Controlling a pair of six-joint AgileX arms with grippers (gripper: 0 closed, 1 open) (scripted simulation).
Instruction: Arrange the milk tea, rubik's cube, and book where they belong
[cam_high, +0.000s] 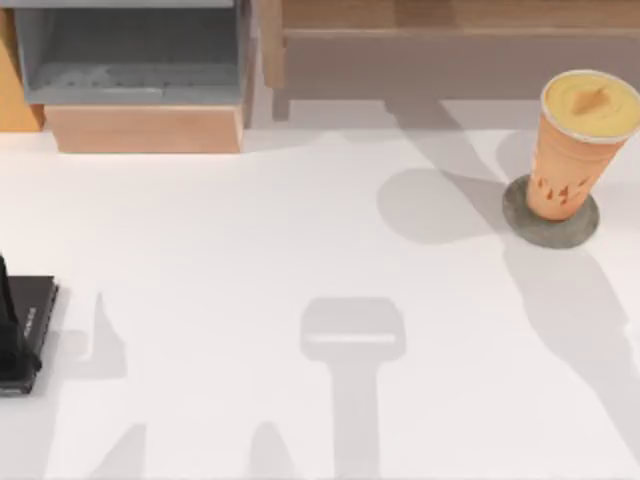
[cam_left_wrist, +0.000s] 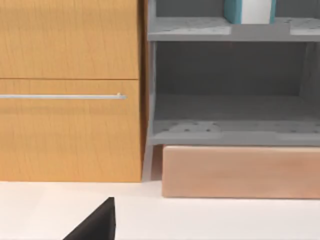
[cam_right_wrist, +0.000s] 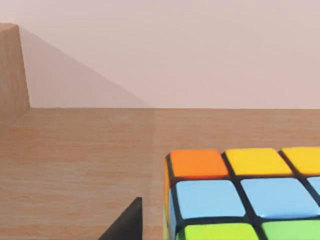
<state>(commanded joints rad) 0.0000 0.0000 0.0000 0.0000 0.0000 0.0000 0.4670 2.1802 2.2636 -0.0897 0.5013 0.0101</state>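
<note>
Sitting near the table's right edge, one tall orange milk tea cup (cam_high: 578, 145) on a flat grey round disc (cam_high: 551, 228) – loads of open white table (cam_high: 250, 260) leftward, one teal-blue book (cam_left_wrist: 249, 11) upright on the grey shelf (cam_left_wrist: 230, 30), one multicoloured rubik's cube (cam_right_wrist: 240, 197) on a wooden surface (cam_right_wrist: 80, 165) – can't tell either gripper's finger state.

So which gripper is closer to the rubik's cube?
Right. The rubik's cube sits close beside the right gripper on a wooden surface; the left gripper is over by the grey shelf unit, facing it.
</note>
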